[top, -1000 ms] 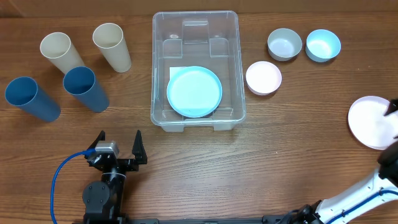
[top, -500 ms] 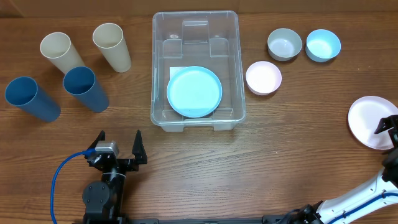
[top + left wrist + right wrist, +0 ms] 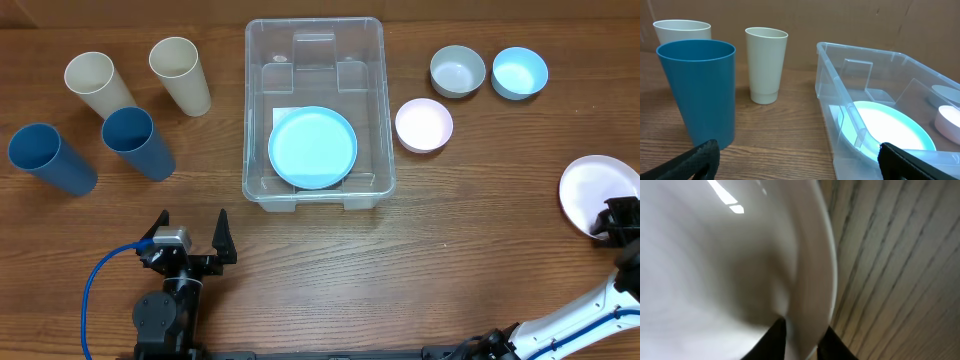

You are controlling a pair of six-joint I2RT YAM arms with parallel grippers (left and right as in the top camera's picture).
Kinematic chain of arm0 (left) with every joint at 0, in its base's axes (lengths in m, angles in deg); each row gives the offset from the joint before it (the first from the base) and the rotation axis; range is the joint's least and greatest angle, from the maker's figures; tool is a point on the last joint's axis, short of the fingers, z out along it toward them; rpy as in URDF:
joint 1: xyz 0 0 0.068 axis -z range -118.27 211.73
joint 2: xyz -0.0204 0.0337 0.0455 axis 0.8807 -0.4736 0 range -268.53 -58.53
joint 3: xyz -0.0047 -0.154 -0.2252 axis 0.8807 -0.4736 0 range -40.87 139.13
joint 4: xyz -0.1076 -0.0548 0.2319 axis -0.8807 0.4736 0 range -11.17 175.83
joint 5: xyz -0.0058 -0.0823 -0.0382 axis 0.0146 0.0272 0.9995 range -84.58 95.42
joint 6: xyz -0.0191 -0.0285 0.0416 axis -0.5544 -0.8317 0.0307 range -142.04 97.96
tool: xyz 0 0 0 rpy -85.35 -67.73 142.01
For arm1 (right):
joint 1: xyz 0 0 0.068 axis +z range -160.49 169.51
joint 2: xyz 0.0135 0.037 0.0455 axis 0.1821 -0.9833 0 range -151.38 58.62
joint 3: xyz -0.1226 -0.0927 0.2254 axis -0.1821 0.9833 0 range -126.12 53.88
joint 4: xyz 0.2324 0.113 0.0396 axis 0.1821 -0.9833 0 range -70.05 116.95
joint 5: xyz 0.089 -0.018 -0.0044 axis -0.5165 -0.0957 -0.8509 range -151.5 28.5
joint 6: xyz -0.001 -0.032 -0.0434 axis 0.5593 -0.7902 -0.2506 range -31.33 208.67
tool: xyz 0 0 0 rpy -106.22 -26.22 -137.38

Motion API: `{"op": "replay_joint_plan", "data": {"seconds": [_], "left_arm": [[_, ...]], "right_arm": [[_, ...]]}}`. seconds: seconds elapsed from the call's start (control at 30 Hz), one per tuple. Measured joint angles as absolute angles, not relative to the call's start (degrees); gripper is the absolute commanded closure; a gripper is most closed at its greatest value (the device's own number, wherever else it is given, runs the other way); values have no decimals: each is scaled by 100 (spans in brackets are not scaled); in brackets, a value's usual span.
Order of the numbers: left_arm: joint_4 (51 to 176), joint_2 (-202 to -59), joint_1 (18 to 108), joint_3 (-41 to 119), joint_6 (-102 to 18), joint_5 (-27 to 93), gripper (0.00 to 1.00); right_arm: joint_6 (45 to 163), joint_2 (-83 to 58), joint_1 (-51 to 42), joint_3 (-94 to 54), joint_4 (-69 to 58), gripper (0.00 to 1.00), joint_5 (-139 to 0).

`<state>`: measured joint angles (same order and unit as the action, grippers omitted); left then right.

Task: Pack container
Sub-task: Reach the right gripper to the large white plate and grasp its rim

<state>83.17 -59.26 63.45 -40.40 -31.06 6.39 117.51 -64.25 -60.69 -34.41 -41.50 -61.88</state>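
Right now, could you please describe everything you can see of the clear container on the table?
The container is a large rectangular bin of clear plastic with rounded corners and a thick rim, standing upright and lidless on the wooden table. A light blue plate lies flat on its floor toward the near end, partly covering a white label. Nothing else touches it.
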Motion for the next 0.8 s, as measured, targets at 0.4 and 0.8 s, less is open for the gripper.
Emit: {"op": "replay_joint_plan", "data": {"seconds": [0.4,0.8], "left_arm": [[8314,-5926,6345,-4040,-3106,639,0],[8317,-5926,6345,-4040,-3106,639,0]], "right_arm": [[11502,-6333,-5074,-3708,-4043,96,-6461],[11408,-6246,-4198,-6652,-5911,96,-6575]]}}
